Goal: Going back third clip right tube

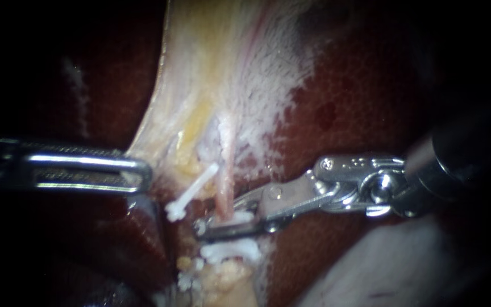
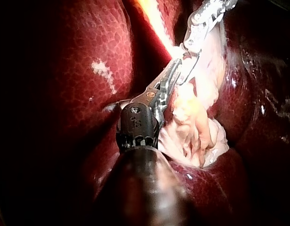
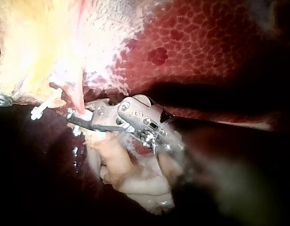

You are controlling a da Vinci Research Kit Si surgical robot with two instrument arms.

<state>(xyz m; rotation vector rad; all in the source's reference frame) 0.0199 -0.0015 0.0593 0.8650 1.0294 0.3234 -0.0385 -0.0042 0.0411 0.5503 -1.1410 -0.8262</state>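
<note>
Down at the tube [image 1: 226,190], my right instrument's [image 1: 217,219] jaws stand slightly apart astride a seated clip [image 1: 241,217], withdrawal not yet done; my left instrument [image 1: 142,173] grips pale tissue [image 1: 200,85].

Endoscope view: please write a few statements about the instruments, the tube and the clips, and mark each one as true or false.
1. The left instrument grips the edge of the pale tissue, which draws to a corner there. True.
2. The right instrument has its tip at the pink tube. True.
3. No clip shows anywhere. False: a tilted white clip lies beside the tube, and a lower white clip lies below the right instrument's tip.
4. The two instruments touch each other. False: they are apart, with the tilted white clip between them.
</note>
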